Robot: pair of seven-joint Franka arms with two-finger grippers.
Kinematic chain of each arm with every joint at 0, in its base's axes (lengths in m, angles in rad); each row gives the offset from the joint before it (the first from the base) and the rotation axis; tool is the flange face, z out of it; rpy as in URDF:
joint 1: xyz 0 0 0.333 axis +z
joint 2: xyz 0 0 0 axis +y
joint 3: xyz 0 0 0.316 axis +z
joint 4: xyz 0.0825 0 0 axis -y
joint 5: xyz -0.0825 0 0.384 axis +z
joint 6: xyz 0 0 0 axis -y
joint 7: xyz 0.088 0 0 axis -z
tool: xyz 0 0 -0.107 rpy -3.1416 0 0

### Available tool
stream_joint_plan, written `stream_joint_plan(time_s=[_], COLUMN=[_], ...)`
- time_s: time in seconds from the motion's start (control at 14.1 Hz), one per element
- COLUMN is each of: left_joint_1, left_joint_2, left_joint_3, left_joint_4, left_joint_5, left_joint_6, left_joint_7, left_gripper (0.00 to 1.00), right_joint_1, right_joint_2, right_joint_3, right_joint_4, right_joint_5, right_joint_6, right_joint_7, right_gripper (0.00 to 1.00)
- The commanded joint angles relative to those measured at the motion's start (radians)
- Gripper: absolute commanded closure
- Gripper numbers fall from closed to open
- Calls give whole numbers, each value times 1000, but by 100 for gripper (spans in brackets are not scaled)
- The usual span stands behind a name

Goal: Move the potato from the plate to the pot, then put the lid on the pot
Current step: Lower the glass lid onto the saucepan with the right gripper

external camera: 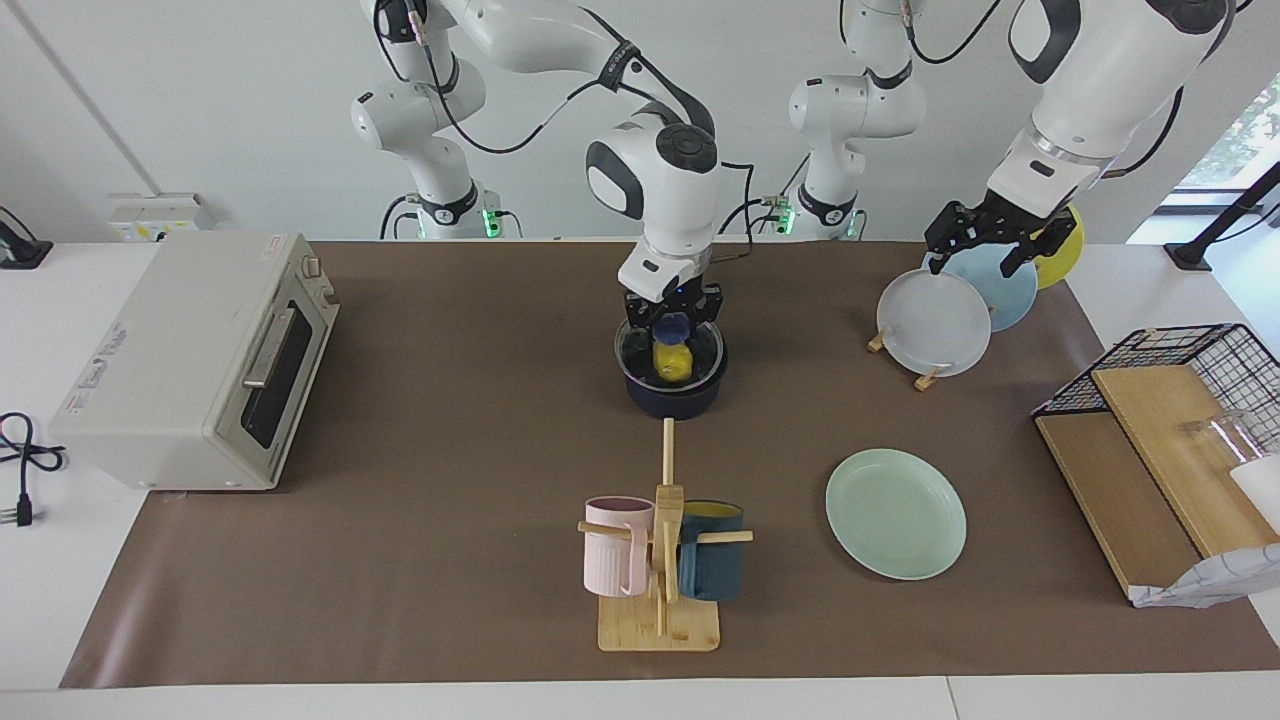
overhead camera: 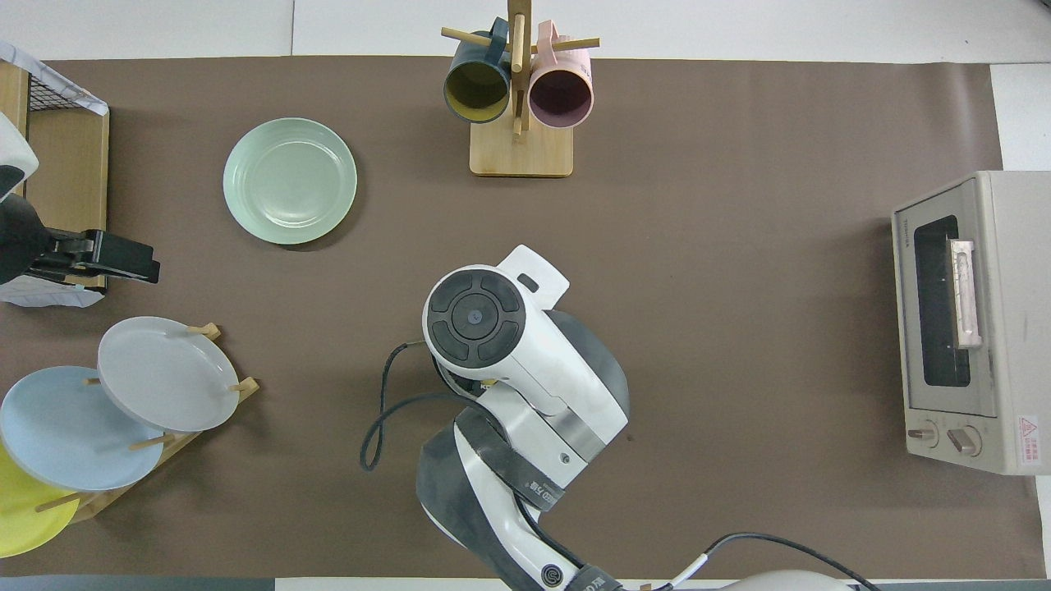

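Gripping the lid (external camera: 672,352), right gripper (external camera: 672,322) fingers atop pot (external camera: 673,395).

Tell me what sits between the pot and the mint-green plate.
Nothing: in the facing view only bare brown mat lies between the pot, with the right gripper at its lid, and the plate.

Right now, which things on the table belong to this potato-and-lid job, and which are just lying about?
Job:
potato, in the pot
lid, on the pot under the right gripper
green plate

Lying about:
toaster oven
mug stand
plate rack, under the left gripper
wire basket
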Motion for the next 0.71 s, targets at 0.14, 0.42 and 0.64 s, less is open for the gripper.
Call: stream_joint_plan(time_s=[0.14,0.42,0.64], left_joint_1=[7,8,6], left_joint_2=[-2,-8,-6], left_joint_3=[-5,-5,-6], left_joint_4=[17,17,17], left_joint_5=[17,17,14], left_joint_6=[11,-42,-39], left_joint_7=[6,4,-14], left_gripper=[0,0,0], right_joint_1=[3,17,20], right_joint_2=[-19,-16,-7], right_joint_3=[1,1,1], right_joint_4=[-20,-20,-32], right_joint_5=[-13,-13,-51], right_joint_6=[14,28,51], right_joint_7=[15,17,18], right_gripper=[100,100,100])
